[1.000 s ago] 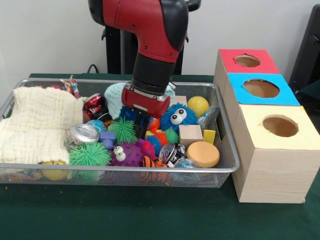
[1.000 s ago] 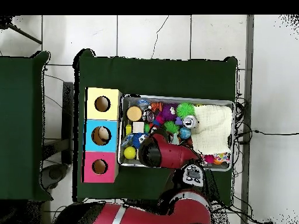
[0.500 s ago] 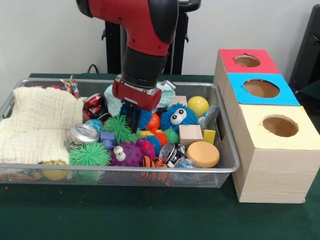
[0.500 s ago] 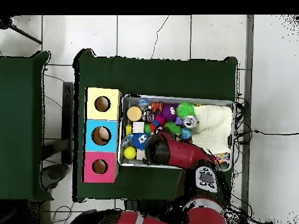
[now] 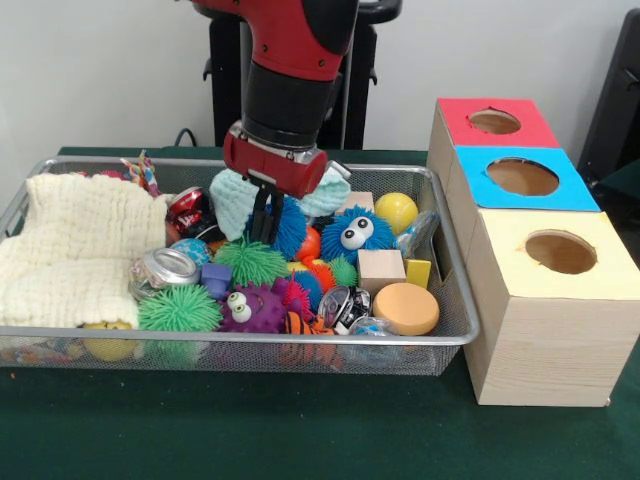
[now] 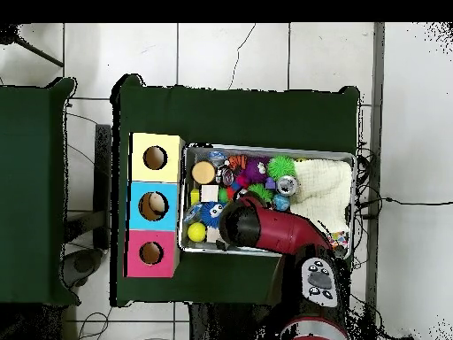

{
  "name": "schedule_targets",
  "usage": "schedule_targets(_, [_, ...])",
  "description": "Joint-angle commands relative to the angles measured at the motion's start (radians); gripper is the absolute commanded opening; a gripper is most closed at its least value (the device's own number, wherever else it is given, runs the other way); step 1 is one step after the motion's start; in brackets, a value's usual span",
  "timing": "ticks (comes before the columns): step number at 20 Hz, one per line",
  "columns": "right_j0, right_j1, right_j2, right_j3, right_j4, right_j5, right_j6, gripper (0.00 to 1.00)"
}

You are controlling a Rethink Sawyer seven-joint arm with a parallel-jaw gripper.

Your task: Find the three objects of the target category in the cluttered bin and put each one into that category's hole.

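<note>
Right now we see our claw [image 5: 264,222] hanging over the middle of the wire bin [image 5: 455,330], its dark fingers close together with nothing visibly caught between them — the tips sit just above a green spiky ball [image 5: 247,262] and against a blue fuzzy ball [image 5: 291,226]. Beside the claw, toward the boxes, lies a blue googly-eyed fuzzy toy [image 5: 357,233], and further that way stand the red box [image 5: 497,122], blue box [image 5: 522,177] and yellow box [image 5: 557,254] — each with a round hole on top.
</note>
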Motion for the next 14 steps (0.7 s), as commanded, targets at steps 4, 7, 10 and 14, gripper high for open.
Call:
schedule_targets(4, [0.0,-0.005,0.092,0.052,-0.037,0.101,0.031,0.0])
schedule_targets(7, [-0.004,0.012,0.091,0.046,-0.04,0.079,0.035,0.0])
schedule_targets(10, [0.001,0.018,0.085,0.05,-0.045,0.062,0.04,0.0])
schedule_targets(14, [0.005,0.03,0.081,0.058,-0.051,0.036,0.047,0.0])
